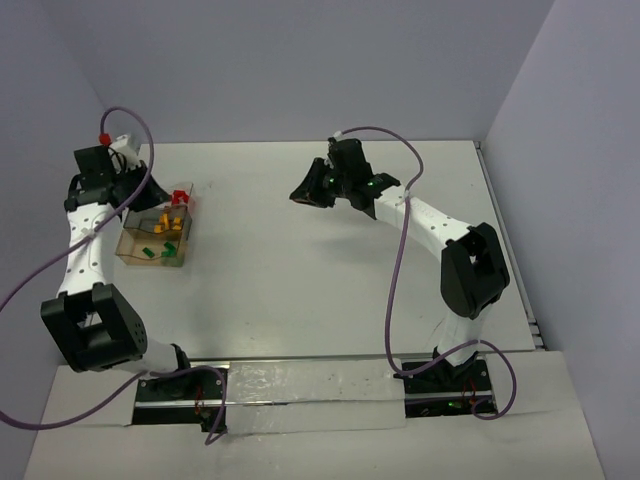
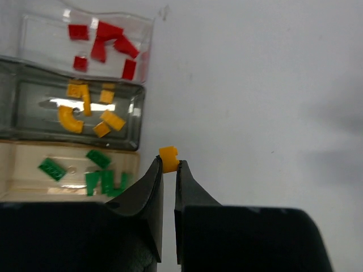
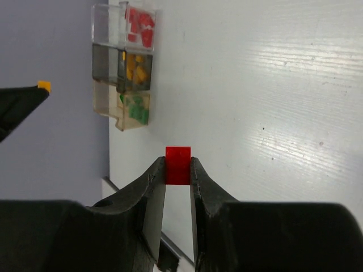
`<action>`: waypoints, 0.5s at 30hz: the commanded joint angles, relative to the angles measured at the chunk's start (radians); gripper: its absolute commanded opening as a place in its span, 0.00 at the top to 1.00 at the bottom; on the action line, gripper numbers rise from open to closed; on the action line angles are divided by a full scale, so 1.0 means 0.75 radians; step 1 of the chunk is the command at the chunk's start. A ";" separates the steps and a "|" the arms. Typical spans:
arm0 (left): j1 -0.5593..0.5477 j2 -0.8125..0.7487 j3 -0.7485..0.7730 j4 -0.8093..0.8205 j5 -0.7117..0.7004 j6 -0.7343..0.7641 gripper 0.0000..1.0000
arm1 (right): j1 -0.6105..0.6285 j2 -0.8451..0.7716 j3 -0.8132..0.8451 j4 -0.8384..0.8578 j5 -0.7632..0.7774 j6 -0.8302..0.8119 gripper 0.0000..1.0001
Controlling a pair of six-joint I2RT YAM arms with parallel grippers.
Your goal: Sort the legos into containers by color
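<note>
The containers [image 2: 34, 116] stand in a row of three clear trays. Red legos [image 2: 108, 41] fill the far tray, orange-yellow legos [image 2: 72, 120] the middle one, and green legos [image 2: 101, 180] the near one. My left gripper [image 2: 169, 163] is shut on a small orange-yellow lego [image 2: 168, 158] at its fingertips, over the trays. My right gripper [image 3: 178, 171] is shut on a red lego [image 3: 178, 158], held above the table far from the trays [image 3: 105, 68]. From above, the right gripper [image 1: 305, 195] is mid-table and the containers [image 1: 132, 246] lie at the left.
Purple walls close off the table's back and sides. The table's right edge [image 1: 505, 250] runs beside the right arm's elbow [image 1: 470, 265]. Purple cables loop from both arms. The left arm's tip with its orange-yellow piece [image 3: 43, 86] shows against the wall in the right wrist view.
</note>
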 commanded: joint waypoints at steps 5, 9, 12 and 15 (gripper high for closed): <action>0.197 0.189 0.140 -0.293 0.100 0.391 1.00 | -0.001 -0.017 0.061 0.114 -0.210 -0.335 1.00; 0.199 0.270 0.186 -0.233 0.000 0.406 1.00 | 0.001 -0.011 0.077 0.115 -0.278 -0.428 1.00; 0.200 0.356 0.245 -0.189 -0.058 0.403 0.99 | 0.005 -0.017 0.077 0.132 -0.314 -0.480 1.00; 0.199 0.433 0.290 -0.184 -0.116 0.410 0.96 | 0.011 -0.005 0.103 0.101 -0.321 -0.513 1.00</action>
